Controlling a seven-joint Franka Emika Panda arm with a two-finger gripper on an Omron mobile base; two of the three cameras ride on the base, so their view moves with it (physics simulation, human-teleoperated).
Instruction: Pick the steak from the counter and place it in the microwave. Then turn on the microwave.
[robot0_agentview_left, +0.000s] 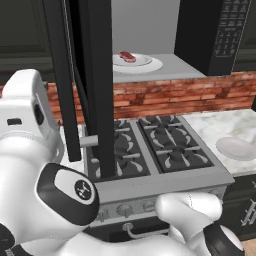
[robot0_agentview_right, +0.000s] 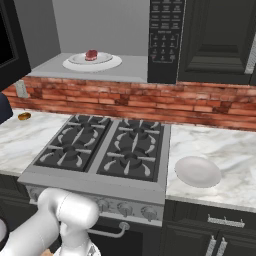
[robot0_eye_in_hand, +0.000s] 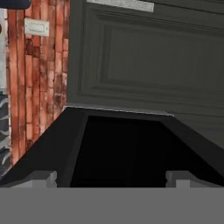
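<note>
Steak (robot0_agentview_left: 127, 56) on plate (robot0_agentview_left: 145, 66) inside open microwave (robot0_agentview_left: 220, 37) — above stovetop (robot0_agentview_left: 150, 147).

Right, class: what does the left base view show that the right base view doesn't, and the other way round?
Left base: the open door of the microwave, edge-on, standing across the stove.
Right base: a small orange-brown item on the counter, and a wall socket.
Both: the steak inside the microwave, the keypad, the stove, and a white plate on the counter.
</note>
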